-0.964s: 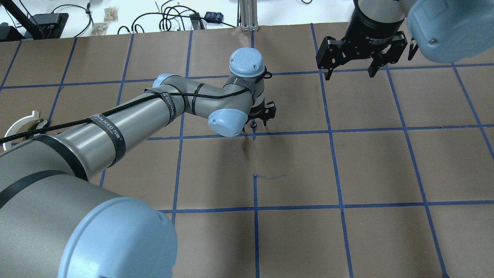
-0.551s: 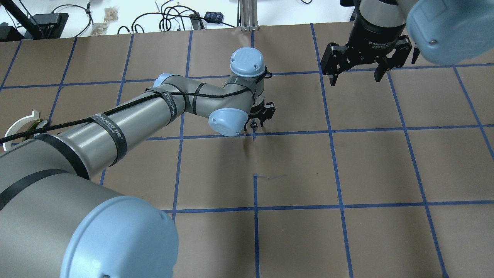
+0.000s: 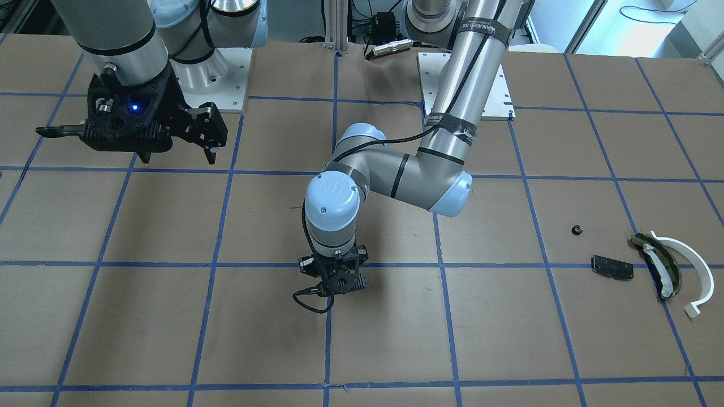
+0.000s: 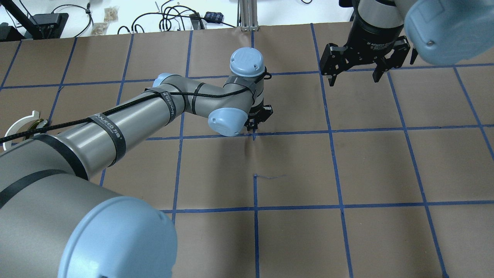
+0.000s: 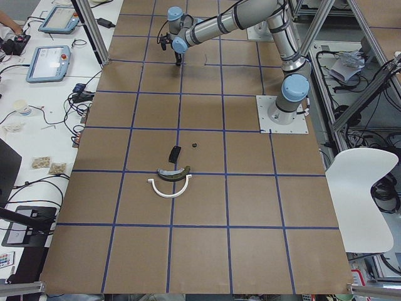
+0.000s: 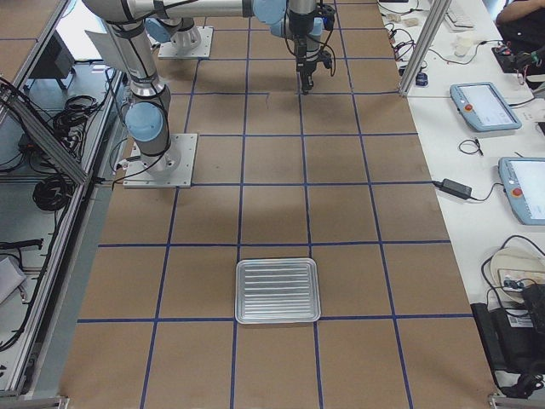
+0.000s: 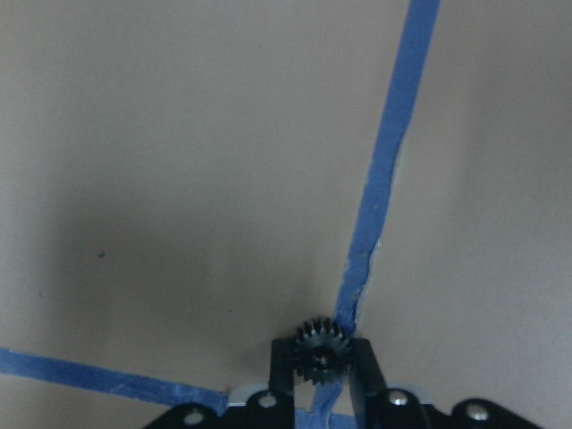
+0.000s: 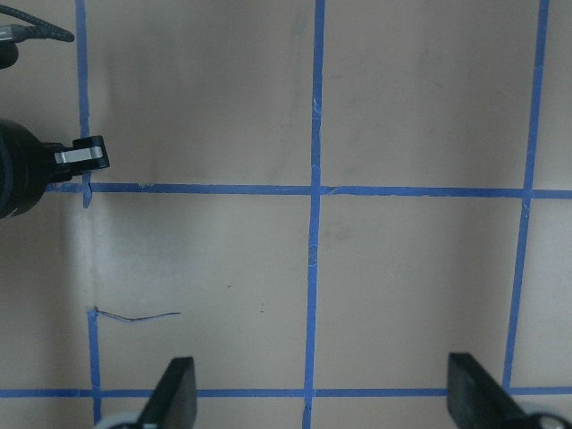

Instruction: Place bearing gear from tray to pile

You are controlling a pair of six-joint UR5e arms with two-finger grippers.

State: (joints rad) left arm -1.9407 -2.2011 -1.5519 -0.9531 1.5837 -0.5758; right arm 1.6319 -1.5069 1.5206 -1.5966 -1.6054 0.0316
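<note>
Two grippers above a taped table [image 4: 366, 173]: pile [image 3: 657, 261] of parts at nine o'clock, left gripper [image 4: 253, 126] at centre clamped on the small black bearing gear [image 7: 321, 351], right gripper [image 4: 353, 79] at one o'clock, jaws apart.

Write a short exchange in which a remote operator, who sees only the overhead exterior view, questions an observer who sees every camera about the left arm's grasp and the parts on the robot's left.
Operator: Overhead, I can't see between the jaws of the left gripper. Is anything there?
Observer: Yes. The left wrist view shows a small black toothed gear held between the jaws.
Operator: Something white peeks out at my left edge. What lies there?
Observer: The front-facing view shows the pile: a white plastic half-ring, a dark olive curved piece with white padding inside its curve, and a small flat black plate apart from both.
</note>
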